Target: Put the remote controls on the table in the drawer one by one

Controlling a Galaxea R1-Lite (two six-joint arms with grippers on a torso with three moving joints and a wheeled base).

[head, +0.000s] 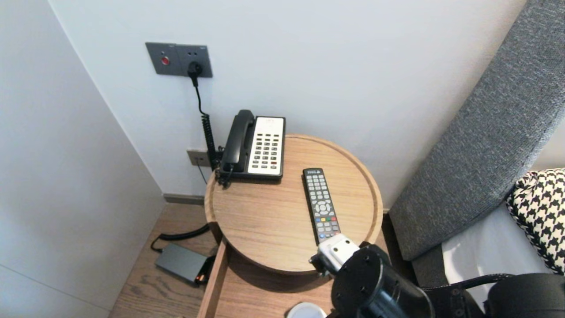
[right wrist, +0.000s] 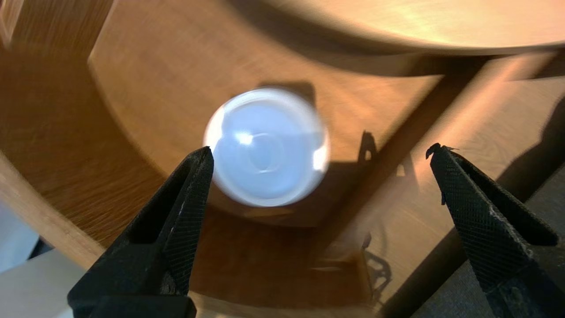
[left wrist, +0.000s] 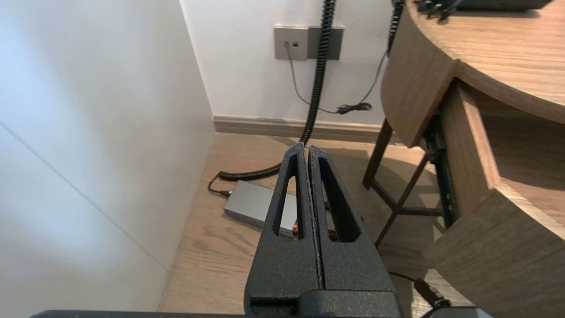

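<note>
Wood table, drawer and floor in the head view. The round table point(head: 265, 221) carries a phone point(head: 256, 145) and a remote point(head: 321, 204). Under its near edge is an open drawer point(head: 265, 300). The cup point(head: 306, 310), white, stands in the drawer at the frame's lower edge, with only part of its rim showing. My right arm point(head: 379, 282) reaches over the drawer just beside the cup, and its bulk hides my fingers in this view.

Left wrist view: the left gripper point(left wrist: 307, 152) is parked low beside the table, over the floor. Its fingers are pressed flat together with nothing between them. A grey box point(left wrist: 254, 205) lies on the floor beyond the tips.

Right wrist view: the right gripper point(right wrist: 320, 150) points down into the drawer point(right wrist: 145, 88), fingers spread wide and holding nothing. The cup point(right wrist: 267, 148) is seen from above as a round white shape. It sits off-centre in the gap, its rim close by one finger and well apart from the other. I see no contact.

Judgement:
- **Material:** thin white plastic or paper, so light. I cannot tell whether it is open or lidded.
- **Handling:** the wall is probably soft and smooth, so it dents under a hard squeeze and slips under a weak one.
- **Tipping:** it should topple easily if one finger meets it first.
- **Best hold:** across the full width, on opposite walls just under the rim, where the rim stiffens it. The cup should sit centred between my fingers.
</note>
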